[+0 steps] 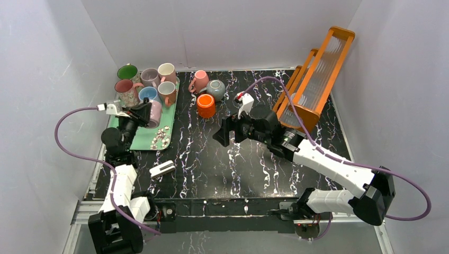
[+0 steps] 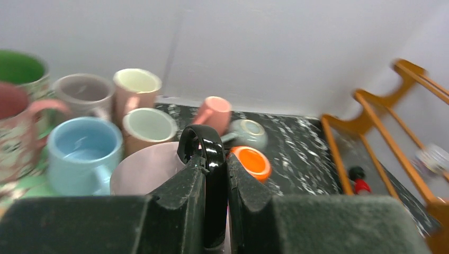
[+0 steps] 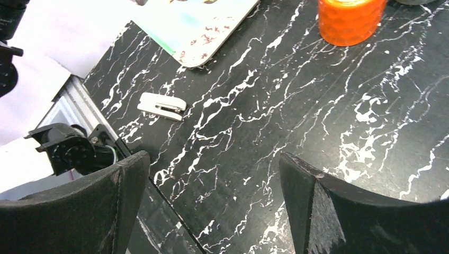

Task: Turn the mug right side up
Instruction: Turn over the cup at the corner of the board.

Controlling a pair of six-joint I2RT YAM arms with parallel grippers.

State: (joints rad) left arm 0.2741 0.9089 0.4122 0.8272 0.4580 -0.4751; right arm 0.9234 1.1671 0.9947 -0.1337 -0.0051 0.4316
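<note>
- Mug, lilac (image 1: 155,114), is held in the air above the green tray (image 1: 138,138) directly ahead of the left gripper (image 1: 138,112), touching its fingers.
- The left gripper is clamped narrow on the mug's black handle (image 2: 204,145); the loop sticks up between the two fingers (image 2: 180,201).
- In the left wrist view a pale round face of the mug shows just left of the fingers; whether it is mouth or base I cannot tell.
- Beyond the left gripper, further along the tray, a blue mug (image 2: 82,153) and several others stand mouth up.
- The printed pattern on the tray's end nearest the left gripper is too small to read.
- The right gripper (image 1: 223,131) hangs over the black marbled table (image 3: 296,137), jaws spread wide and holding nothing.
- Ahead of the right gripper stands an orange cup (image 3: 349,21).
- A white clip-like object (image 3: 161,106) lies ahead and to the left of the right gripper in its wrist view.
</note>
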